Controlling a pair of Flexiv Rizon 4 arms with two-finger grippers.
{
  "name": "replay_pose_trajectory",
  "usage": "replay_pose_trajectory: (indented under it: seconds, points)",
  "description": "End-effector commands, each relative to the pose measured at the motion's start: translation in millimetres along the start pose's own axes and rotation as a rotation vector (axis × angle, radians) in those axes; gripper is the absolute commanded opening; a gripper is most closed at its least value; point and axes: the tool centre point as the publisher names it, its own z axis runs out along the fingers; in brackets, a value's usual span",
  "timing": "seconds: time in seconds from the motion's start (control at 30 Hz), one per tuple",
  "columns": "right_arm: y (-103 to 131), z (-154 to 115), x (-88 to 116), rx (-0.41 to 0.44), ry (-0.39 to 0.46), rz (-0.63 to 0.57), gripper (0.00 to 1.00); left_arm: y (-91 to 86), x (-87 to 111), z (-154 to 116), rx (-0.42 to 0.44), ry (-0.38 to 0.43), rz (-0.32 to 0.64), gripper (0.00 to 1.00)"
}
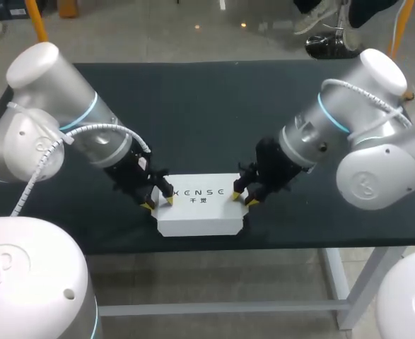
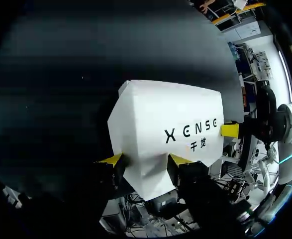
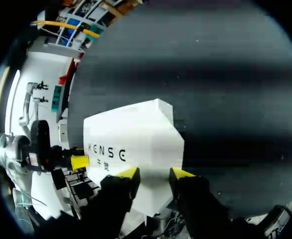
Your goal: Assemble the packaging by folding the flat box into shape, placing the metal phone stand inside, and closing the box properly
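On the dark table, near its front edge, the head view shows you the folded white cardboard box between both arms. Left wrist view: your left gripper, fingers partly spread, pinches one box end. Right wrist view: your right gripper clamps the opposite end likewise.

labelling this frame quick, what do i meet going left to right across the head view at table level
left arm → left gripper → white box → right gripper → right arm
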Motion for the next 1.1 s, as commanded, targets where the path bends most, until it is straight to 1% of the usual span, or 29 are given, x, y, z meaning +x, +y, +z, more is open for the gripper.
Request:
replay_pose_trajectory:
  seconds: [0.03, 0.33, 0.47, 0.53, 0.8, 1.1]
  points:
    - [-2.2, 13.6, 2.5, -0.004, 0.015, 0.0, 0.43, -0.2, 2.0, 5.6, -0.001, 0.012, 0.003, 0.61]
    - [-2.0, 17.3, 6.1, -0.013, 0.044, 0.006, 0.43, 2.5, 6.0, 4.2, -0.002, 0.043, 0.004, 0.61]
    - [-1.1, 20.2, 7.3, -0.009, 0.05, 0.009, 0.44, 2.8, 6.6, 4.7, -0.008, 0.061, 0.0, 0.58]
    - [-1.2, 20.2, 8.7, -0.009, 0.051, 0.009, 0.44, 2.7, 7.4, 5.0, -0.009, 0.063, 0.0, 0.6]
    - [-1.5, 17.8, 11.3, -0.019, 0.078, 0.012, 0.43, 3.1, 9.7, 3.8, -0.01, 0.077, 0.003, 0.62]
    - [-0.1, 15.6, 10.8, -0.011, 0.103, 0.019, 0.42, 1.9, 10.3, 4.3, -0.021, 0.09, -0.008, 0.58]
